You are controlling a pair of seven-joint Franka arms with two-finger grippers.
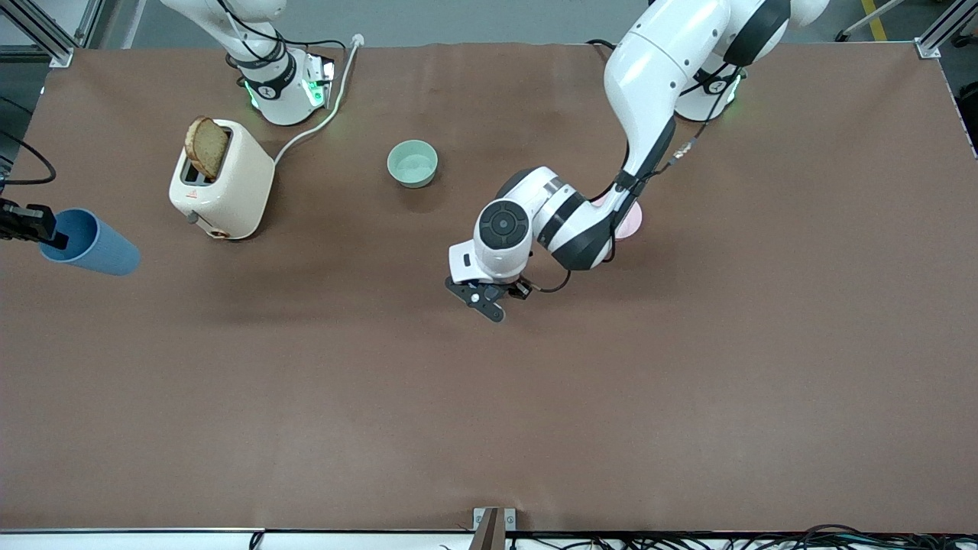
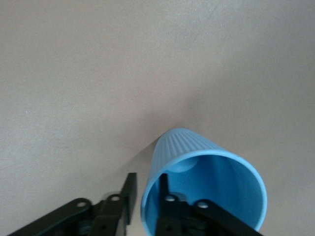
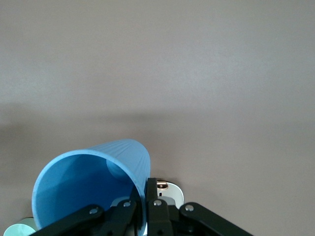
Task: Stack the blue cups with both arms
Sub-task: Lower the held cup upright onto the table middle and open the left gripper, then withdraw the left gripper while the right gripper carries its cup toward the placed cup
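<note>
My right gripper [image 1: 52,235] is shut on the rim of a blue cup [image 1: 92,244] and holds it tilted in the air over the right arm's end of the table. In the right wrist view the fingers [image 3: 151,189] pinch that cup's wall [image 3: 93,172]. My left gripper [image 1: 489,294] points down over the middle of the table. The second blue cup is hidden under its wrist in the front view. In the left wrist view this cup [image 2: 197,162] stands on the table. My left gripper [image 2: 146,177] straddles its rim, one finger inside and one outside with a gap.
A cream toaster [image 1: 221,179] with a slice of toast [image 1: 206,147] stands near the right arm's base, its cable running toward the base. A mint-green bowl [image 1: 412,163] sits mid-table. A pink bowl [image 1: 631,221] is mostly hidden under the left arm.
</note>
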